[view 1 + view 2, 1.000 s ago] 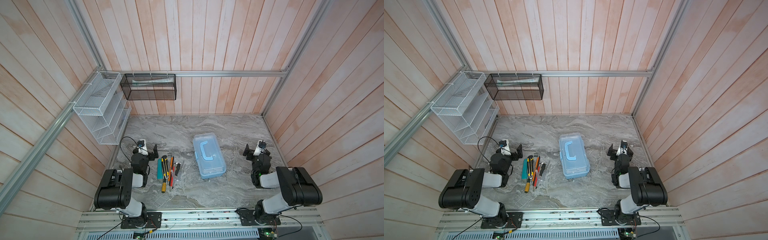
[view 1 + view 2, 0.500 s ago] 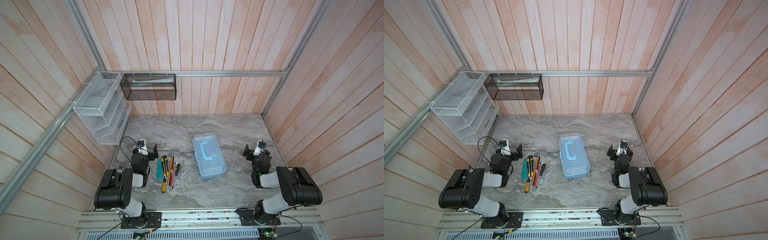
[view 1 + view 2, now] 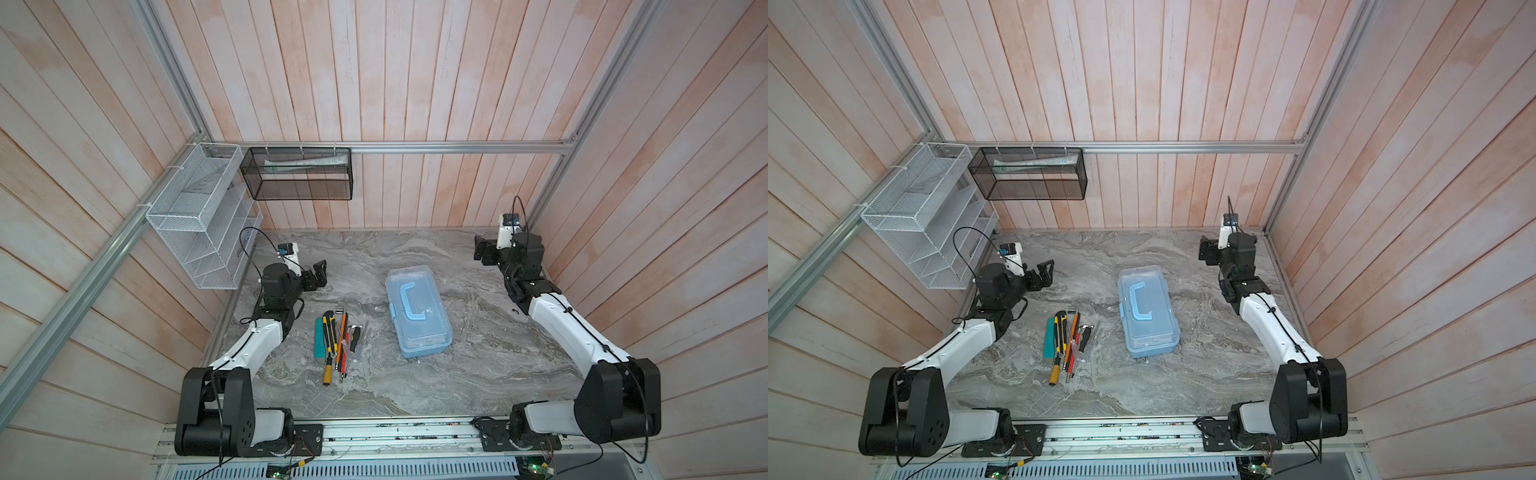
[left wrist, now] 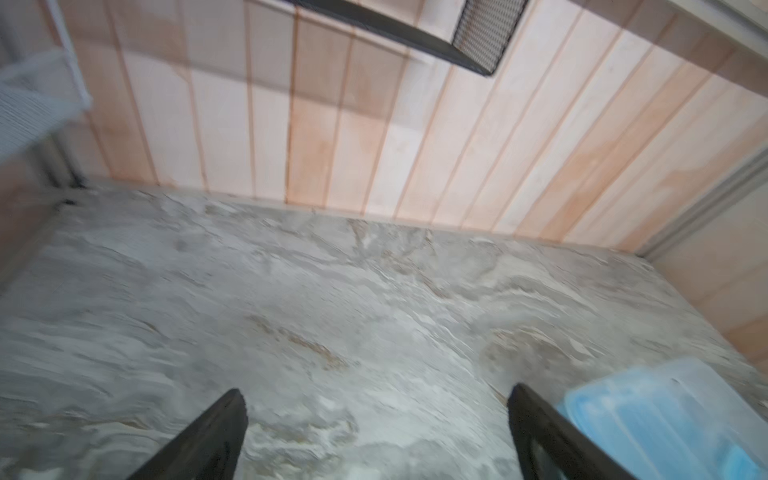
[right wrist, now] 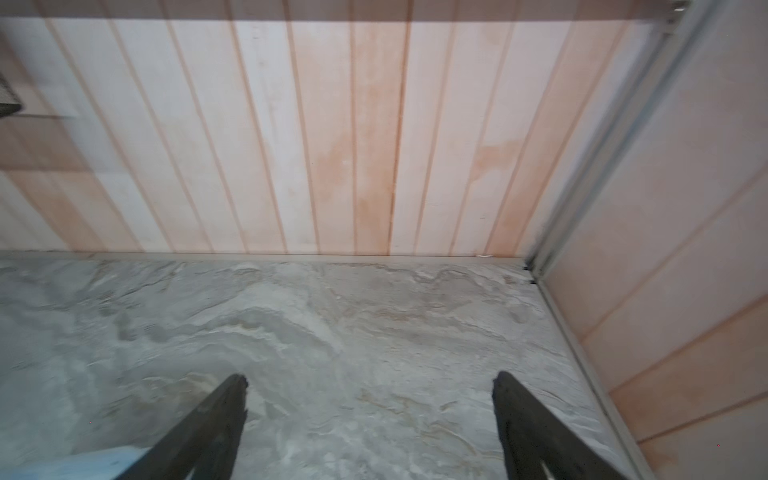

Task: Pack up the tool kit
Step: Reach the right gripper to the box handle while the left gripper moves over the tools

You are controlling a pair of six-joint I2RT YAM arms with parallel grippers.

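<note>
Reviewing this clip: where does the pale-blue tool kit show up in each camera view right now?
In a top view: tool kit mid-table, lid shut, right of the loose tools.
In a top view: tool kit mid-table, same layout.
Left wrist: tool kit blurred, in the picture's lower right corner.
Right wrist: only a blurred pale-blue sliver at the bottom left edge, probably it.
Shared landmark: the grey marble table, seen in all four.
</note>
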